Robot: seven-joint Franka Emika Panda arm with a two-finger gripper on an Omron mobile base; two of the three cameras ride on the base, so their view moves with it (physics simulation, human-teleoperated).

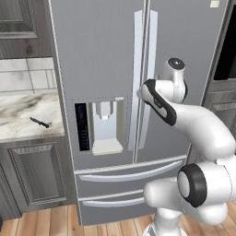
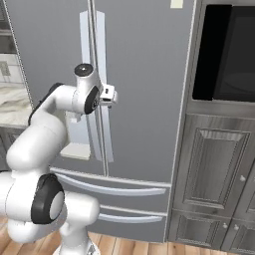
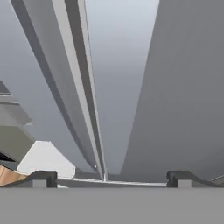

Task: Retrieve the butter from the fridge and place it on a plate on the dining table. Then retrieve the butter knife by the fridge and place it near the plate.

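The fridge (image 1: 106, 69) stands shut, both French doors closed and the two long vertical handles meeting at the centre seam. The gripper (image 2: 110, 96) is up against that seam, level with the upper part of the water dispenser panel (image 1: 101, 124), and seems to be at the right-door handle (image 2: 102, 74). In the hand view the fingers (image 3: 41, 178) are spread wide, with nothing between them, and the handle (image 3: 76, 87) runs up between the two tips, so the door is not yet gripped.

The butter must be behind those doors (nothing of it can be seen with the fridge shut). The butter knife (image 1: 40, 122) lies on the marble bench (image 1: 23, 115) just left of the fridge, near the bench's front edge and well apart from the arm.

My reading is that the door-opening step is only starting, with everything else in the task to come.

What could go wrong from here:
- The two handles sit just beside each other at the seam. If the fingers close slightly off line they may catch the left-door handle (image 1: 137, 60), or both at once, and the pull would jam or open the wrong door.
- A grip too shallow on the smooth bar could slip off once the arm pulls against the door's resistance.
- The door swings on an arc; a straight pull away from the fridge could twist the handle out of the fingers.
- The arm's elbow sits close to the fridge front, so the opening door might strike it.
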